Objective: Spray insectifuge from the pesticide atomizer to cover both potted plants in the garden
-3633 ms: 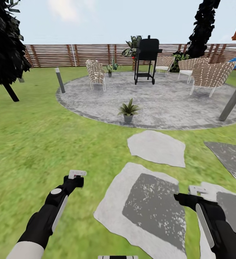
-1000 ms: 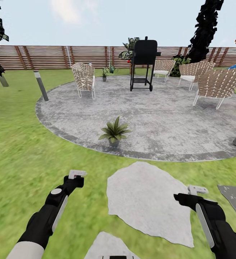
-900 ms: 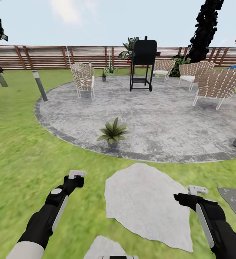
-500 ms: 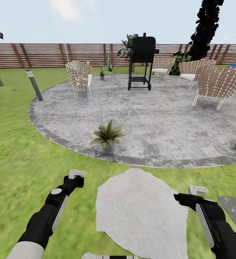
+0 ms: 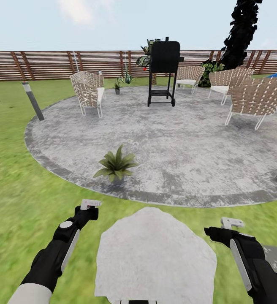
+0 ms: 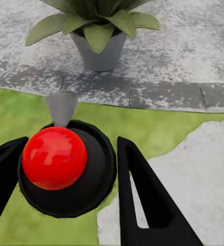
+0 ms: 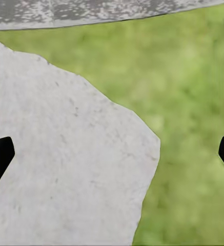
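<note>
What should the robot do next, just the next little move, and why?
Probably roll a bit forward over the stepping stone toward the potted plant: it sits at the patio edge, beyond the left pincer, likely too far to spray.

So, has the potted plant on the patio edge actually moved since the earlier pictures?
No. The potted plant sits at the same spot just inside the patio's dark border ring; it only slid left and down in the head view because the camera moved, shifting grill and chairs too.

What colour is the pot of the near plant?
Grey pot, clearest in the left wrist view.
</note>
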You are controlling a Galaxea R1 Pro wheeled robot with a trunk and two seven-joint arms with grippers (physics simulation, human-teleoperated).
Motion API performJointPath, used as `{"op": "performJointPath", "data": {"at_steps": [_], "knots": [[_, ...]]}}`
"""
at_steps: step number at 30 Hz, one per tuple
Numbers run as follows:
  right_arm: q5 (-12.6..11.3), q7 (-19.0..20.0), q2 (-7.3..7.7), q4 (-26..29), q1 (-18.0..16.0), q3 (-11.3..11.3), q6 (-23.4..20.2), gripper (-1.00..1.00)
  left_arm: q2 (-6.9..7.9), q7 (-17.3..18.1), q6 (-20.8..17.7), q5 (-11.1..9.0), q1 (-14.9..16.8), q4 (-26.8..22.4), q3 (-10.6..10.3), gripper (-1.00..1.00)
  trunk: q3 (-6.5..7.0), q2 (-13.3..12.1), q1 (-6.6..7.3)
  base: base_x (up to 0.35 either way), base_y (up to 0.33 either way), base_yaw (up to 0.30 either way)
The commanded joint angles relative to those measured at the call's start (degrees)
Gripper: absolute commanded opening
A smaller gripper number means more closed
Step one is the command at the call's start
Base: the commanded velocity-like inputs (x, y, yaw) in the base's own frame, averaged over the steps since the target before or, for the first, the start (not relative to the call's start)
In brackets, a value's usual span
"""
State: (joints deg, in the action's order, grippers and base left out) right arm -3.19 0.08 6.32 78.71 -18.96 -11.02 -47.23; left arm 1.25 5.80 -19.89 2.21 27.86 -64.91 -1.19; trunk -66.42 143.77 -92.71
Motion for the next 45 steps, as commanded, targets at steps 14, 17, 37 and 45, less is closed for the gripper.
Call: {"op": "performJointPath", "data": {"at_steps": [14,17,37,45], "knots": [[-0.38,0.01,0.0,0.04,-0.03,-0.05,-0.25,1.0,-0.01,0.18,-0.33,0.25,0.01,-0.07,-0.04,-1.0,-0.05,0.02,-0.02,0.272,-0.227,0.0],[-0.34,0.01,0.0,0.04,-0.03,-0.05,-0.25,1.0,0.01,0.18,-0.33,0.25,0.0,-0.09,-0.04,-1.0,-0.05,0.02,-0.02,0.272,-0.227,0.0],[-0.34,0.01,0.0,0.04,-0.03,-0.05,-0.24,1.0,-0.02,0.18,-0.33,0.25,0.01,-0.08,-0.04,-1.0,-0.05,0.02,-0.02,0.271,-0.227,0.0],[-0.33,0.01,0.0,0.04,-0.03,-0.05,-0.24,1.0,-0.02,0.18,-0.33,0.25,0.0,-0.07,-0.04,-1.0,-0.05,0.02,-0.02,0.271,-0.227,0.0]]}}
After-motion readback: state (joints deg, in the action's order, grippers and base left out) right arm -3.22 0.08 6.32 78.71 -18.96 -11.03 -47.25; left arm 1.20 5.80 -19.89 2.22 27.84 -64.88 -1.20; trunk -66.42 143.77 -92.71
